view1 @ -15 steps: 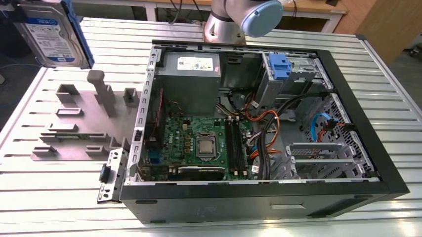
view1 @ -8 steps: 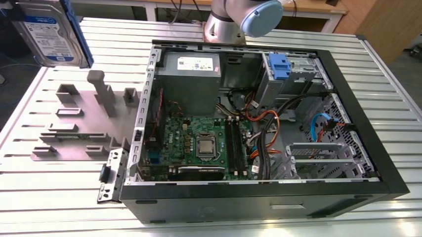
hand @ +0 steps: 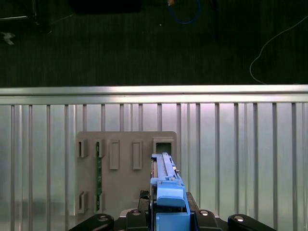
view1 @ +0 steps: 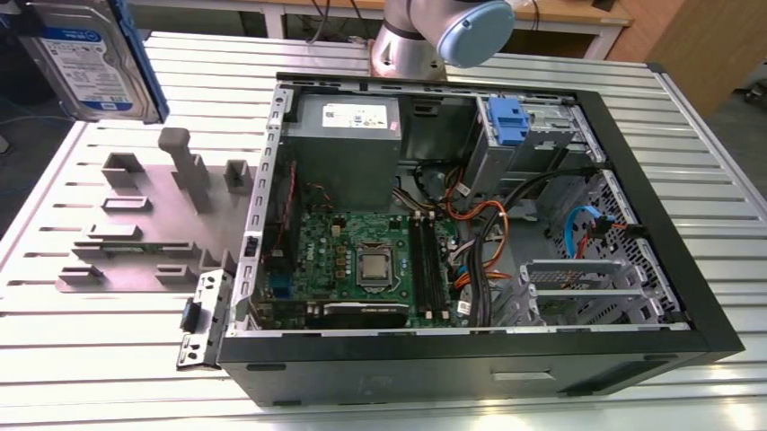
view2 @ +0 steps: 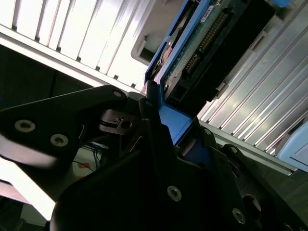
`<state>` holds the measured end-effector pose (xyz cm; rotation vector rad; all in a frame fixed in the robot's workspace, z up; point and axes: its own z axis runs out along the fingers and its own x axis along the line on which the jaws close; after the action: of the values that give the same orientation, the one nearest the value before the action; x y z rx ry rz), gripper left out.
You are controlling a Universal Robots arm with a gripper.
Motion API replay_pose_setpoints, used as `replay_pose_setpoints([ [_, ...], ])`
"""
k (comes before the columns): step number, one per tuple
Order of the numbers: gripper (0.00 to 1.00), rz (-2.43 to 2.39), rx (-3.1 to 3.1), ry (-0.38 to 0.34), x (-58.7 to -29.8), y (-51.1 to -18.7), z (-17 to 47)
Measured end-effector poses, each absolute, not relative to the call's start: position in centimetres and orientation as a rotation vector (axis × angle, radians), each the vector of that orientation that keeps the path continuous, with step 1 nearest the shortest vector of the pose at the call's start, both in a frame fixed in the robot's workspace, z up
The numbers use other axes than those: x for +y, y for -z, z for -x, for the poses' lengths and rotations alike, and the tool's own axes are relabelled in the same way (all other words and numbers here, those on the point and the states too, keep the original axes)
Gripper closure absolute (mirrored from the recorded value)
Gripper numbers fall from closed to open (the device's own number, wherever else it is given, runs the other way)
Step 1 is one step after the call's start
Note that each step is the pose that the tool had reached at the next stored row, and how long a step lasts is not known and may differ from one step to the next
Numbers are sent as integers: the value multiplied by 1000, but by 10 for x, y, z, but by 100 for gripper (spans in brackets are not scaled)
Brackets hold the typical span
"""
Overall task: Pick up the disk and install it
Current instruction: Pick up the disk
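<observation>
Ribbed metal table below; pincer clamped on disk, aloft over grey fixture plate.

Ribbed aluminium table, bright glare on slats; dark floor, loose cable; wooden desk behind.

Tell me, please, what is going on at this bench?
The arm's hand is shut on the disk by its blue frame and holds it above the table, near the grey fixture plate. The open computer case lies alongside, and the disk is not in it yet.
</observation>
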<state>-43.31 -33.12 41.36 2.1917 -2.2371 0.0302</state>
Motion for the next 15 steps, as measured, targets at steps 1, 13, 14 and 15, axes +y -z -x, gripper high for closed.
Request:
replay_pose_setpoints([
  [1, 64, -2192, -2237, -31, -331, -414, 433],
  [13, 64, -2188, -2233, -39, -331, -418, 433],
  [14, 64, -2188, -2233, -40, -331, -418, 433],
  [15, 64, -2187, -2232, -41, -331, -419, 433],
])
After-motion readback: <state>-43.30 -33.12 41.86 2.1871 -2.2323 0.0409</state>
